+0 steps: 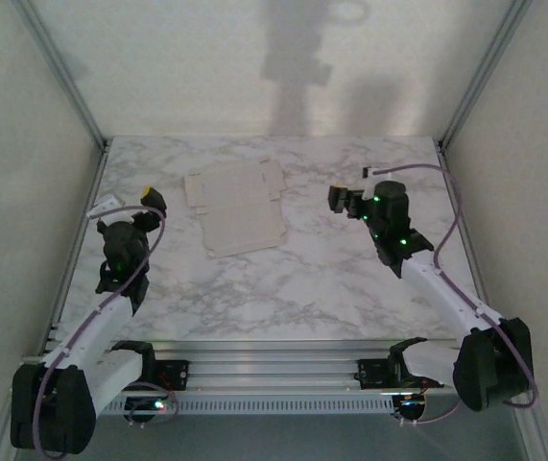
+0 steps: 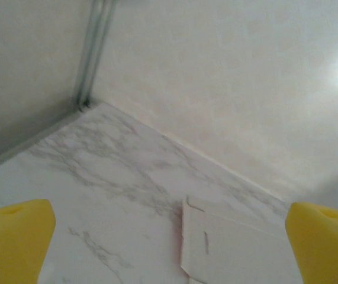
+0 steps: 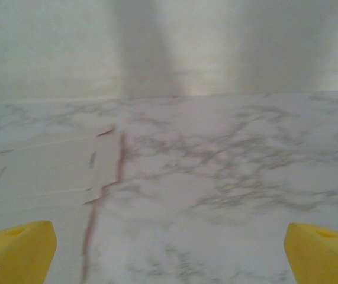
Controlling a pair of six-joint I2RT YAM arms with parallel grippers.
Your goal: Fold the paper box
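Observation:
The paper box lies flat and unfolded on the marble table, its off-white side up, in the middle towards the back. My left gripper hovers to its left, open, with nothing between its yellow fingertips. In the left wrist view the box's left edge sits ahead and to the right. My right gripper stands to the box's right, open and empty, yellow fingertips wide apart. The right wrist view shows the box's right edge with a thin pink line along it.
The marble table is walled by pale panels on the left, right and back, with metal posts at the back corners. A small white clip on my left gripper holds its purple cable.

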